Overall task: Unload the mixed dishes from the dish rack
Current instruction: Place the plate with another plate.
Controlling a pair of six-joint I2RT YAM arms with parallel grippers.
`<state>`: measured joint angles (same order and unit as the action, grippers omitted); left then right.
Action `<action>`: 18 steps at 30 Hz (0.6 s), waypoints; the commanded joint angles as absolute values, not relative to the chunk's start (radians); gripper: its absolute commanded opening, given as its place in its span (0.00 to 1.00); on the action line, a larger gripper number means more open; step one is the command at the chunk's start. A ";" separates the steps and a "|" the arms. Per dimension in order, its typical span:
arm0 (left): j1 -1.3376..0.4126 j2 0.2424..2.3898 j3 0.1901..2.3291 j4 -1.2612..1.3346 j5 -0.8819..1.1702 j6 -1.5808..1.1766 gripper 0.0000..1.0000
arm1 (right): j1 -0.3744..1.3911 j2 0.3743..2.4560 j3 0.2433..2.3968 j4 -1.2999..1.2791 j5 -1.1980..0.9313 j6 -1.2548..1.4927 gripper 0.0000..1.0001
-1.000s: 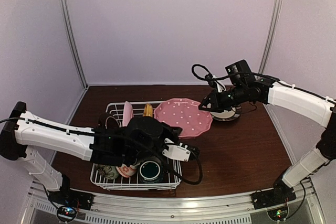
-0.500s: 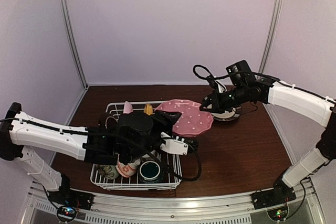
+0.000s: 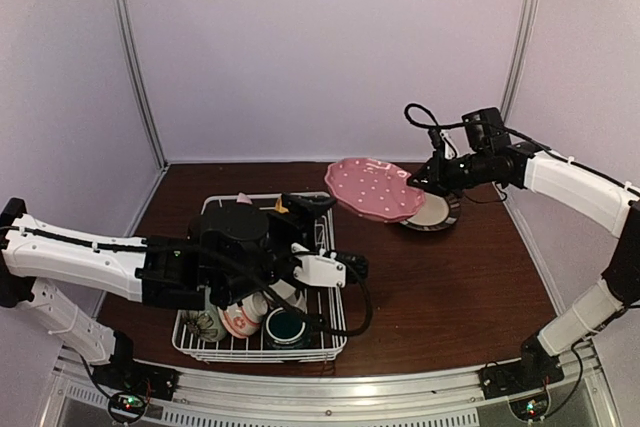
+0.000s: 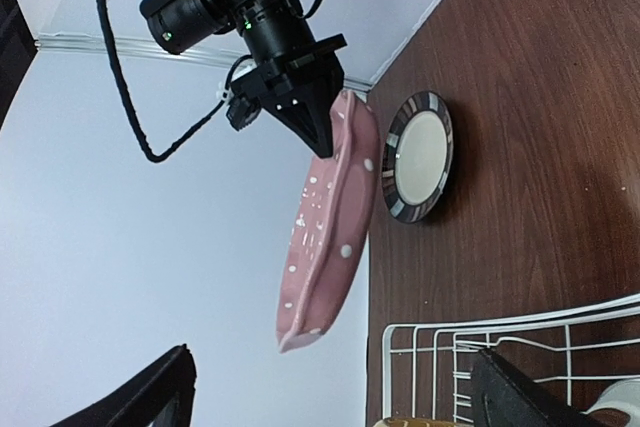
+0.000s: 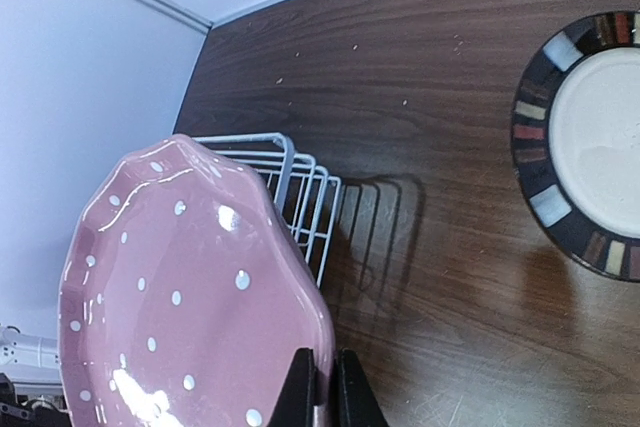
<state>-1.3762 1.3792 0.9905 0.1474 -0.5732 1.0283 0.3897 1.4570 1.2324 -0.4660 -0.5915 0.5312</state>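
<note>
My right gripper [image 3: 424,180] [image 5: 325,394] is shut on the rim of the pink polka-dot plate [image 3: 374,188] [image 5: 170,277] [image 4: 330,227]. It holds the plate in the air, tilted, between the white wire dish rack [image 3: 330,332] [image 5: 300,187] [image 4: 480,347] and a black-rimmed plate [image 3: 436,213] [image 5: 590,137] [image 4: 415,157] lying on the table. My left gripper [image 3: 305,215] [image 4: 335,402] hangs open over the rack's far end, apart from the plate, with nothing between its fingers. In the rack are a teal mug [image 3: 286,328], a floral bowl [image 3: 204,326], a pink-white bowl [image 3: 243,323] and a yellow plate [image 3: 283,206].
Bare brown tabletop [image 3: 450,287] lies right of the rack and in front of the black-rimmed plate. The enclosure's pale walls and metal posts [image 3: 520,47] stand close behind. My left arm covers much of the rack's middle.
My left gripper opened, let go of the polka-dot plate and drew back over the rack. My right gripper lifted the plate up and to the right, toward the black-rimmed plate.
</note>
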 commanded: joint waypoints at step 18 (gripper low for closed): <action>-1.376 1.275 0.920 0.203 -0.655 0.830 0.97 | 0.103 1.657 1.302 -0.271 -0.415 0.501 0.00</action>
